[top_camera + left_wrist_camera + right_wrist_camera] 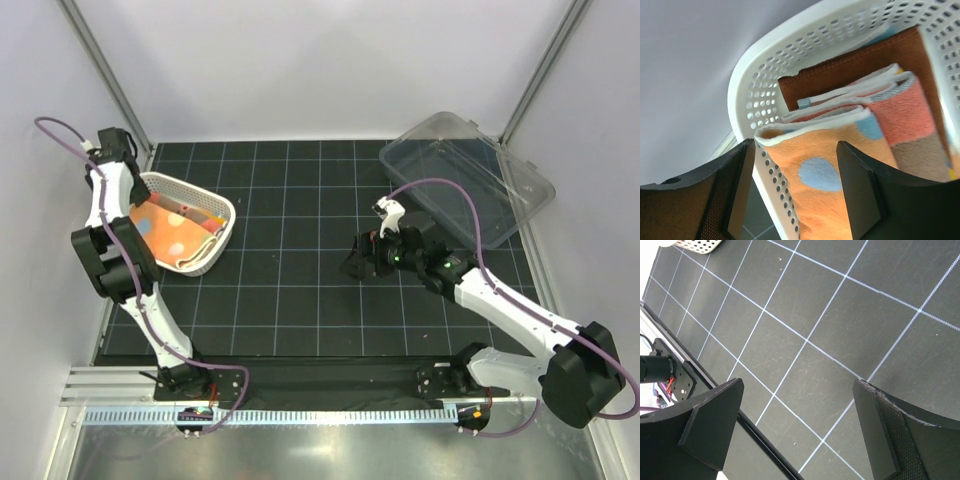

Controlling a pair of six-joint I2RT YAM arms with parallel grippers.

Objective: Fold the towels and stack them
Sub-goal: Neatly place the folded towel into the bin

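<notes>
Straddling towels point(826, 172), basket rim point(790, 47), left pincer point(796, 190) spread

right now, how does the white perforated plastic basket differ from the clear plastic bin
The white perforated basket holds folded towels; the clear plastic bin looks empty. The basket is opaque and sits left; the bin is see-through, far right. Both sit askew on the gridded mat.
</notes>
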